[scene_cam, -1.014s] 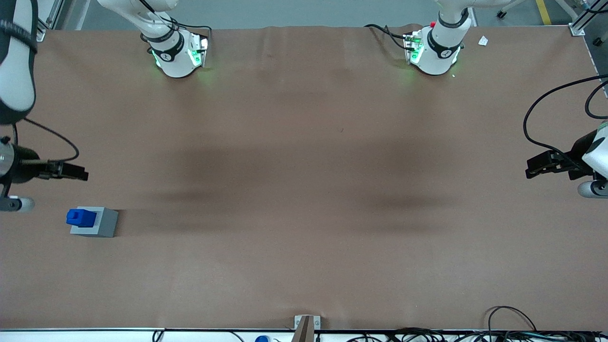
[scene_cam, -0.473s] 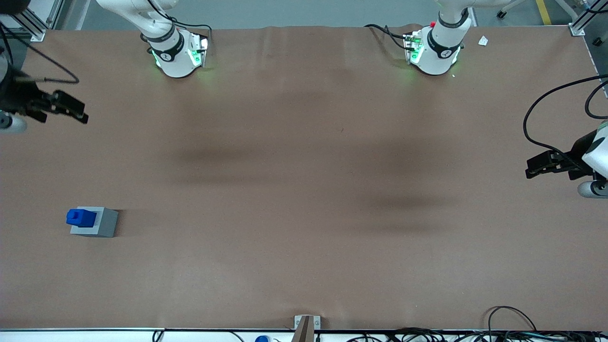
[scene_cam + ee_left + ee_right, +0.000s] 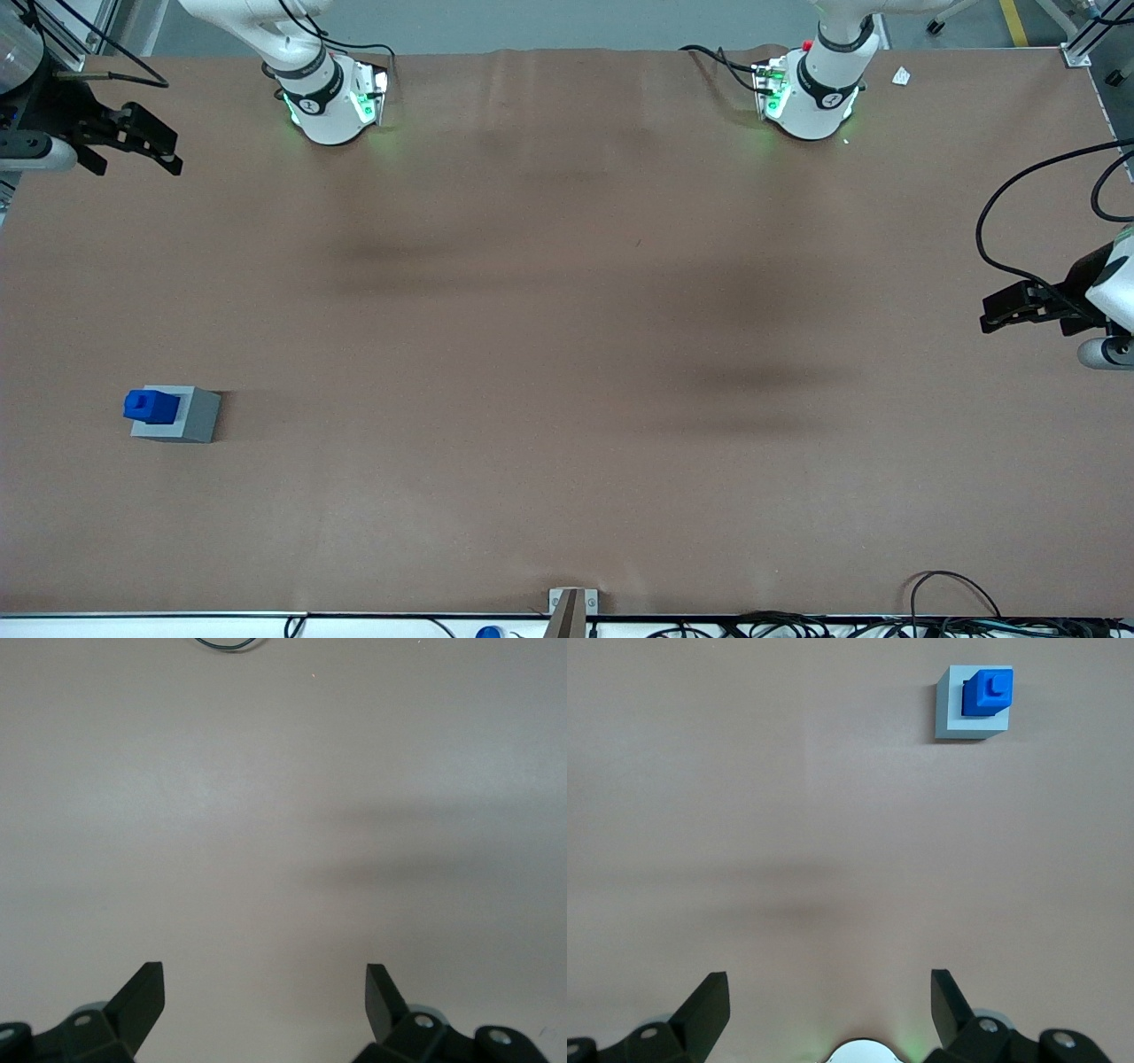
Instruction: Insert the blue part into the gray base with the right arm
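Blue part (image 3: 151, 405) sits in the gray base (image 3: 177, 415) near the table's (image 3: 567, 354) working-arm end, front view. The gripper (image 3: 133, 146) hangs spread near that end's corner farthest from the front camera. Right wrist view: fingers (image 3: 709, 1001) wide apart, blue part (image 3: 987, 691) seated in the base (image 3: 970, 704).

The right arm (image 3: 301, 66) is a white jointed robot arm with black bands at the joints. Its rounded white base (image 3: 332, 111) glows green at the sides and carries a black ring with a small white mark. Thin black cable (image 3: 106, 40) loops along it. The hand (image 3: 146, 142) is black, with two angular wedge-shaped fingers (image 3: 709, 1005) spread apart. From the wrist camera, a small pale screw (image 3: 648, 1033) shows on each finger mount.
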Robot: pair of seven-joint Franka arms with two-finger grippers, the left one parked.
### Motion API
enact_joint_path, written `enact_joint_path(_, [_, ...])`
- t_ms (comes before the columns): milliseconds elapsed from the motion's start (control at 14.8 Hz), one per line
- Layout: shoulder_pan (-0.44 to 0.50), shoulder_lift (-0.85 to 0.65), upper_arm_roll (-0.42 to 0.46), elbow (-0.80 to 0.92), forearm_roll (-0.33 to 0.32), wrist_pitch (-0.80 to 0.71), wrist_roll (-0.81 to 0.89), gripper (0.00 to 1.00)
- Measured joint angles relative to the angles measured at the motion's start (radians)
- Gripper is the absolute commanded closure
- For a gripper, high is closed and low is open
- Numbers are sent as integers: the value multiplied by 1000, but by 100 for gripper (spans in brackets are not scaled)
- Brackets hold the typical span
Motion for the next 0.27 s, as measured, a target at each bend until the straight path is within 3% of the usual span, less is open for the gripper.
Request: enact_joint_path(270, [0, -10, 1, 0, 0, 10, -1, 0])
